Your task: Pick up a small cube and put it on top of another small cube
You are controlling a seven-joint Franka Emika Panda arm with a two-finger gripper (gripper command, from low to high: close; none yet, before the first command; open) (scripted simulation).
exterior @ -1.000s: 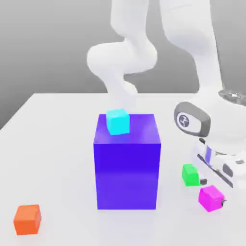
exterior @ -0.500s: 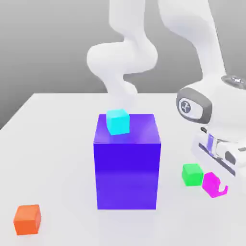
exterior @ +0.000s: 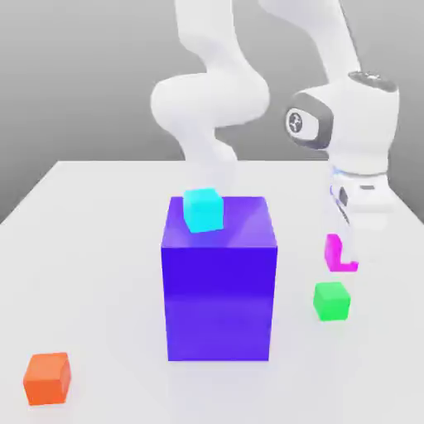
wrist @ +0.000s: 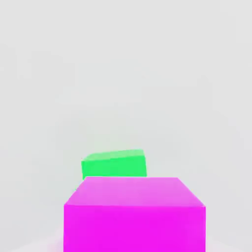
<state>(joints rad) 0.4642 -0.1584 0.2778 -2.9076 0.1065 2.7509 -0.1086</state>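
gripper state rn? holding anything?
Gripper: shut on the magenta cube, lifted off the table, above the green cube.

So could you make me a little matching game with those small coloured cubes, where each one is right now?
Cubes:
1. magenta cube
2. cyan cube
3. green cube
4. orange cube

Places:
A. on the table, near the exterior view's left edge
B. held in the hand, off the table
C. on top of the big blue block
D. on the table, below the hand

Pairs: 1-B, 2-C, 3-D, 4-A
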